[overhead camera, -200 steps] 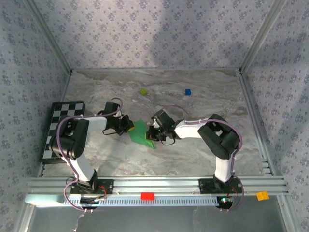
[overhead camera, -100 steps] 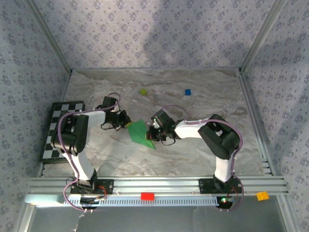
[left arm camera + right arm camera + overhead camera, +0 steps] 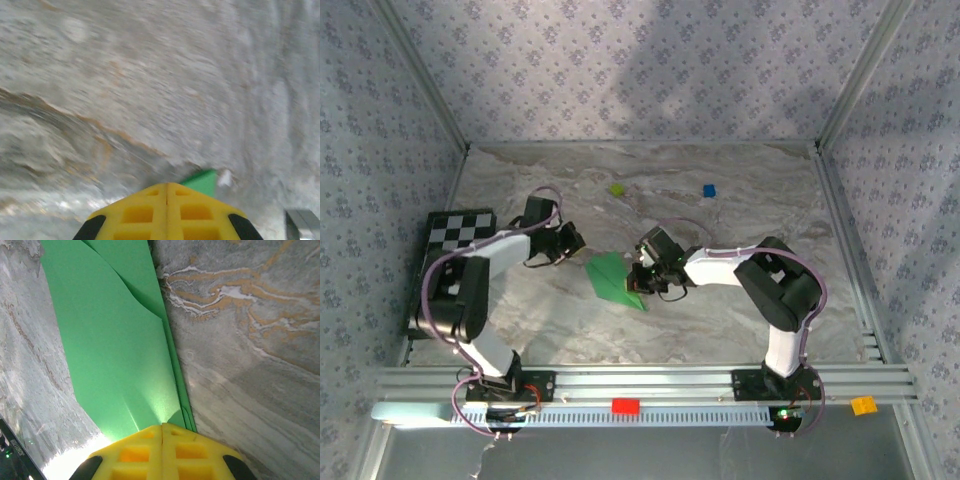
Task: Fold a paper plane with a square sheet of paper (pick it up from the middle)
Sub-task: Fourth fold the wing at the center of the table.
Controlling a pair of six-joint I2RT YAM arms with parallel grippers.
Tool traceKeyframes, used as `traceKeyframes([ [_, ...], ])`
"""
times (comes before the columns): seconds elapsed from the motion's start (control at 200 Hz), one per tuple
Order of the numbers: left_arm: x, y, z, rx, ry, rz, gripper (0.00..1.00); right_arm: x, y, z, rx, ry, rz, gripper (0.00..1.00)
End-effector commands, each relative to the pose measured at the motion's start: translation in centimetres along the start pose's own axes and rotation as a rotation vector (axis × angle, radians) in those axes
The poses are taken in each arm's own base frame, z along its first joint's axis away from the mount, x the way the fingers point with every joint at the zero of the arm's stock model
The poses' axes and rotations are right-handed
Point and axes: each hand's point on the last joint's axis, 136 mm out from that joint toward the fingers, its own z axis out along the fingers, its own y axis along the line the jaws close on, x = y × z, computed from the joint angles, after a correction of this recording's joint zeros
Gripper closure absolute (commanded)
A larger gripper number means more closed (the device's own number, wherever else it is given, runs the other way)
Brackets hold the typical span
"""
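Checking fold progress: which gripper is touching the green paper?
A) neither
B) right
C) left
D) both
B: the right gripper rests its shut tips on the edge of the green paper, while the left gripper stands apart from it.

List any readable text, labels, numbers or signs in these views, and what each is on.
No text is legible.
Pale lettering on a dark strip at the lower left edge of the right wrist view: too small and blurred to read.
Green paper: plain, no print.
Checkerboard: black and white squares, no characters.
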Motion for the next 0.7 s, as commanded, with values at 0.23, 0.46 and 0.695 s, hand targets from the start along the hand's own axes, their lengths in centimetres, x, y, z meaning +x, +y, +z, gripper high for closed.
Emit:
traceKeyframes([
  [0.23, 7.3, -1.2, 3.3, 0.020, 0.139, 0.096, 0.98, 3.2, -4.6, 0.0, 0.158, 0.110, 0.063, 1.00],
  [0.46, 8.5, 2.2, 5.2, -0.071, 0.184, 0.090, 1.00, 1.9, -2.6, -0.6, 0.113, 0.086, 0.030, 1.00],
  [0.695, 9.1, 3.3, 5.2, -0.096, 0.195, 0.098, 1.00, -1.4, 3.3, -2.2, -0.039, 0.028, -0.052, 0.98],
])
